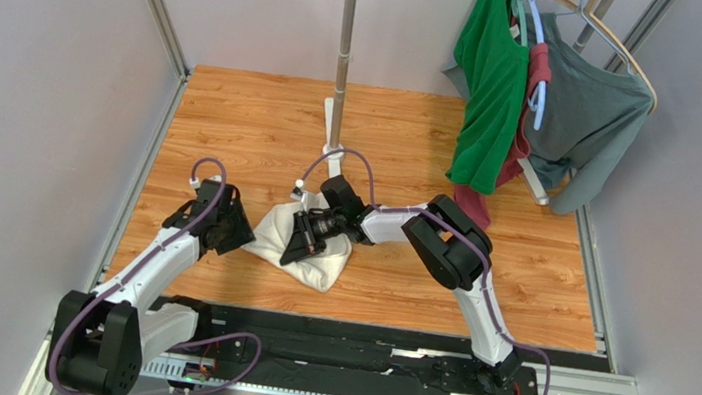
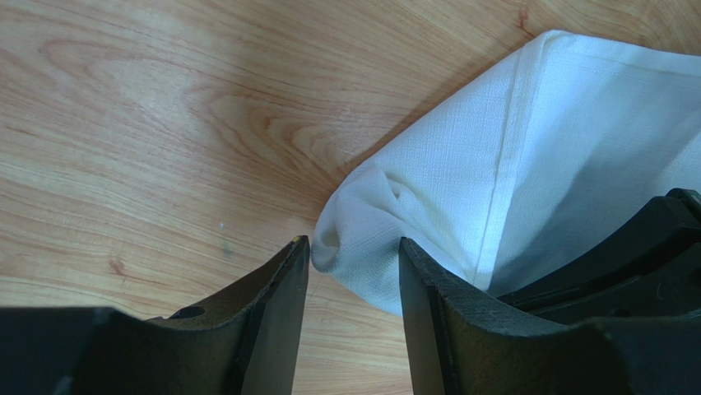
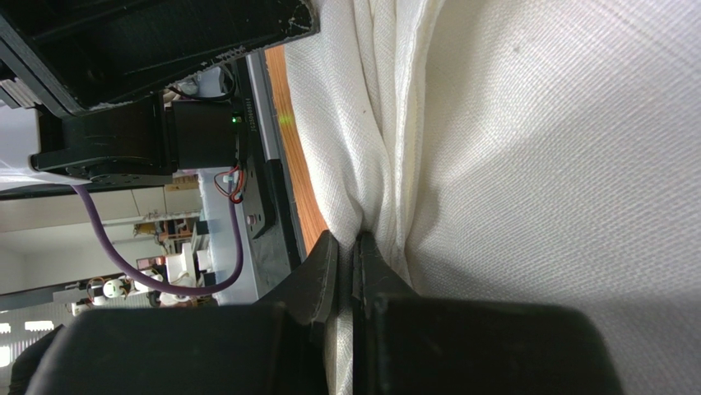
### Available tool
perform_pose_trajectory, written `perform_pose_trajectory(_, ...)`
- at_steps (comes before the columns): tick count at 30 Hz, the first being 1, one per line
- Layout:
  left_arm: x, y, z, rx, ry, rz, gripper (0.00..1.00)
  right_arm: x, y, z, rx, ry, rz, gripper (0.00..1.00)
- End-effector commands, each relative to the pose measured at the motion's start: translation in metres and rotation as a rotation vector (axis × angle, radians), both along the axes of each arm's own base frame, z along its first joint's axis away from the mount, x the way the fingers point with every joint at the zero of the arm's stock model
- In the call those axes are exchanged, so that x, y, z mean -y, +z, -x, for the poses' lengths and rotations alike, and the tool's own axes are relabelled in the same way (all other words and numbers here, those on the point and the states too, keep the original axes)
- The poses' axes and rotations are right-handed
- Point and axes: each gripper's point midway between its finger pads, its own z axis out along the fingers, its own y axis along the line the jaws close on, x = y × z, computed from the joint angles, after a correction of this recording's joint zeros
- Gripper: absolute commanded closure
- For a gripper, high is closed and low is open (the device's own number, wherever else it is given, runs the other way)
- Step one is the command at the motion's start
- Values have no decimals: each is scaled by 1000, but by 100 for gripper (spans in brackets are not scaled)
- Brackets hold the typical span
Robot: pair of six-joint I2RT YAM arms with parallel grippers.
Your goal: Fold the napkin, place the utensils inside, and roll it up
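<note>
A large plain white cloth napkin (image 1: 318, 254) lies bunched in a soft heap on the light wooden tabletop (image 1: 234, 113), on the near side of the tall white pole stand (image 1: 344, 56) and almost straight in front of its foot.

The right gripper (image 3: 354, 247) reaches in from the near right of the pole stand and sits on top of the heap. Its jaws are drawn almost together, with a gathered ridge of the white fabric nipped between them, and the cloth spreads out in creases on either side.

The left gripper (image 2: 354, 251) is low over the wood, to the near left of the pole stand, at the heap's left edge. Its jaws stand apart and grip nothing. A rounded, crumpled corner of the napkin, with a stitched hem running up from it, pokes toward the gap between the fingertips; I cannot tell if it touches them.

To the far right of the pole stand, a green shirt (image 1: 487, 93) and a grey shirt (image 1: 592, 111) hang on hangers.
</note>
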Motion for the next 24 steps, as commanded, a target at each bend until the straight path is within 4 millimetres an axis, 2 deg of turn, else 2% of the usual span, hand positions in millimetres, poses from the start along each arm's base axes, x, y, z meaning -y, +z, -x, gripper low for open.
perform_pose_trajectory(1,6,-2,-5,10,-18,26,48,17,-48,-12,-19,-95,137,100)
perform_pose_trajectory(6,9,-12,-3,-49,-39,30,48,17,-49,-14,-17,-104,140,100)
perform_pose_trajectory(11,13,-19,-2,-104,-62,31,53,16,-47,-17,-14,-115,131,100)
perform_pose_trajectory(17,10,-23,-2,-151,-70,2,69,15,-40,-20,16,-116,120,100)
perform_pose_trajectory(18,9,-26,0,-170,-71,-6,77,14,-38,-21,26,-120,120,100)
perform_pose_trajectory(19,9,-25,0,-172,-76,-9,80,15,-37,-23,31,-121,122,100)
perform_pose_trajectory(21,8,-26,0,-185,-80,-16,82,14,-32,-24,58,-116,123,100)
perform_pose_trajectory(24,7,-27,1,-205,-92,-25,88,16,-23,-26,96,-109,131,93)
